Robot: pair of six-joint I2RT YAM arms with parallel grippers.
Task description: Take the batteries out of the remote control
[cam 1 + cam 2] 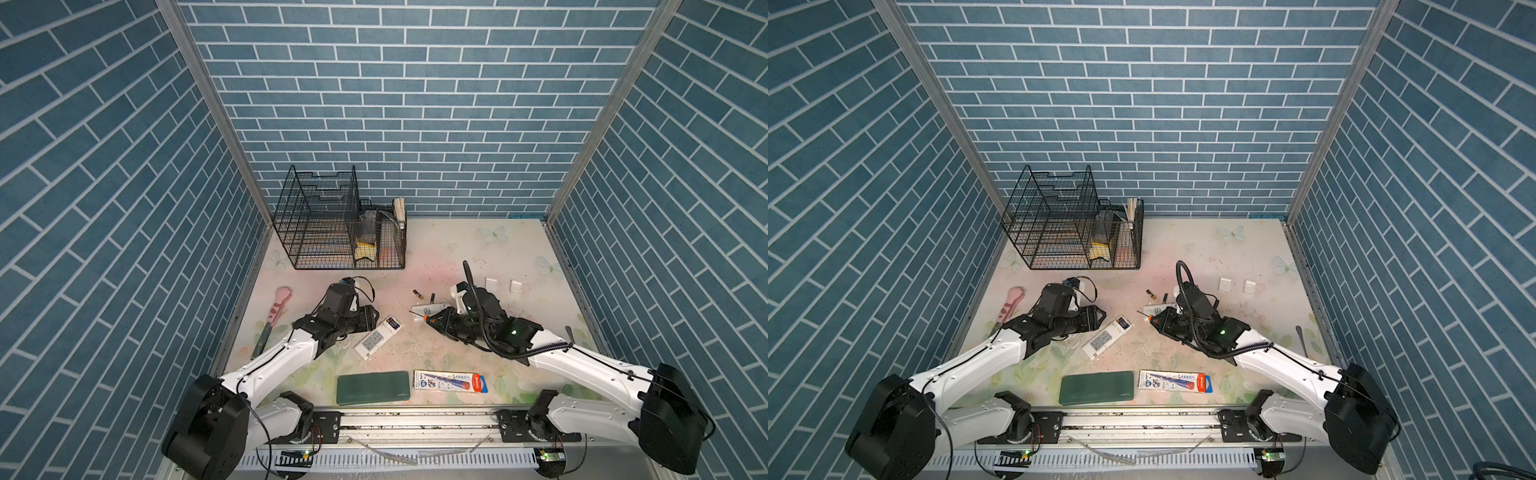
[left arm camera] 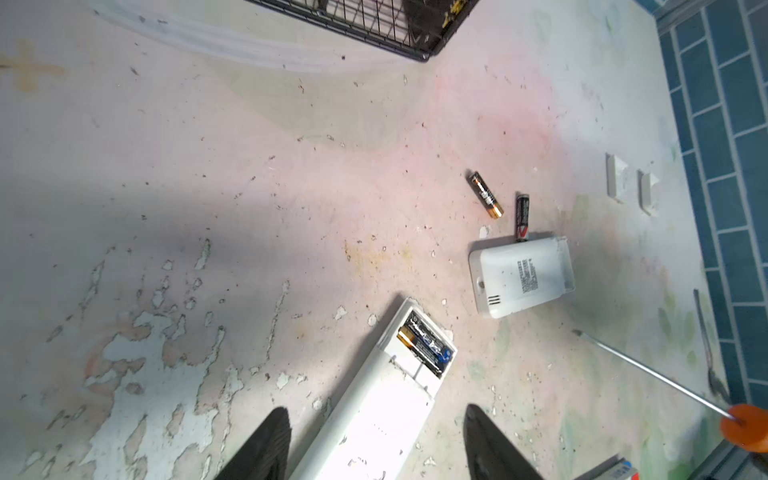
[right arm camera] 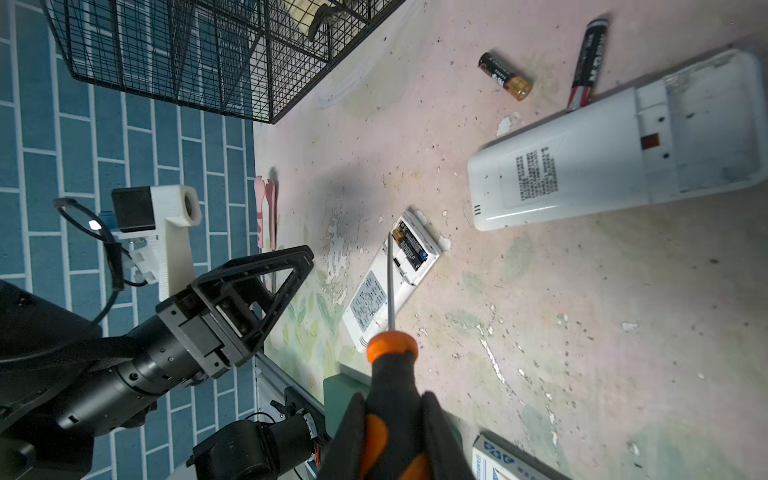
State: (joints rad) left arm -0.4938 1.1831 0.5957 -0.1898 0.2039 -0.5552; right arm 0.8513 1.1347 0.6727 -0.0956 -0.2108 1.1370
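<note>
Two batteries (image 2: 486,200) lay out, two (image 2: 424,347) sat inside the slim remote (image 2: 386,415); left claw (image 2: 376,411) spread, right claw (image 3: 391,397) pinching the screwdriver (image 3: 390,347).

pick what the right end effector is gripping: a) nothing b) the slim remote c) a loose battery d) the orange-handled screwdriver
d, since in the right wrist view the right end effector is closed around the black and orange handle of the screwdriver.
</note>
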